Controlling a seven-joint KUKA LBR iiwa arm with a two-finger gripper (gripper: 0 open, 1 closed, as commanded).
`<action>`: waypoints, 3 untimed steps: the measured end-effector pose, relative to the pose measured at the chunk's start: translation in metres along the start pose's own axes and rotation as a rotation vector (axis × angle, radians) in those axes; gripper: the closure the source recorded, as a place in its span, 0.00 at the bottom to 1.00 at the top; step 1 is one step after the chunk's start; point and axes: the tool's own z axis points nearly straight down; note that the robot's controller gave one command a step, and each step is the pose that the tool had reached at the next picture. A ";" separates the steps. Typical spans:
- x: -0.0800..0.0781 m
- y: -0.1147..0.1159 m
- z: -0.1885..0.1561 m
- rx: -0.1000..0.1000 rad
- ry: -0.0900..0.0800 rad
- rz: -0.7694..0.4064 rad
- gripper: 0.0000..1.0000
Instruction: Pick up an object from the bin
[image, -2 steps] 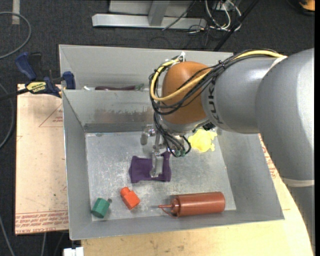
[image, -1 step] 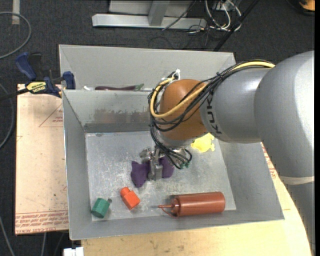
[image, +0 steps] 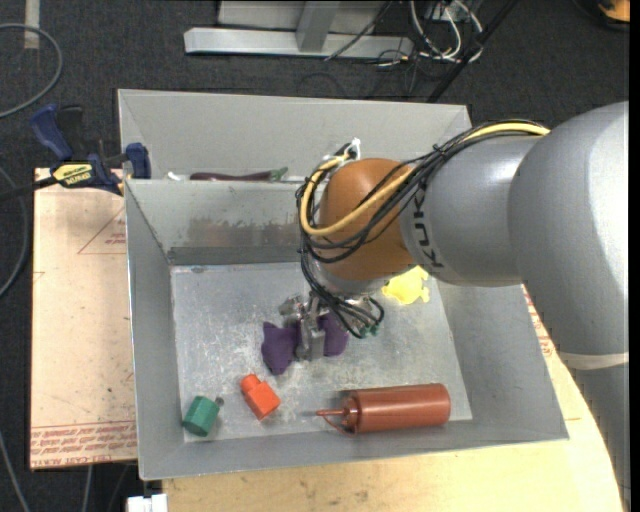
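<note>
Brown bottle (image: 395, 408), orange block (image: 260, 396), green peg (image: 201, 414) on the near side of the jaws. Purple floppy thing (image: 280, 345) directly beneath them, touching. Looks soft, light; best pinched at a middle fold. Cannot tell jaw opening. Yellow scrap (image: 405, 289) just beyond.

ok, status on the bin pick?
Gripper low at the purple thing, mid-bin. Hold unconfirmed. Orange piece and brown squeeze bottle lie nearby, apart from it, not in the way.
</note>
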 end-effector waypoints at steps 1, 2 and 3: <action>-0.003 0.003 -0.120 -0.001 -0.004 -0.011 1.00; -0.003 0.003 -0.120 -0.001 -0.004 -0.011 1.00; -0.014 -0.009 -0.202 -0.001 -0.008 0.003 1.00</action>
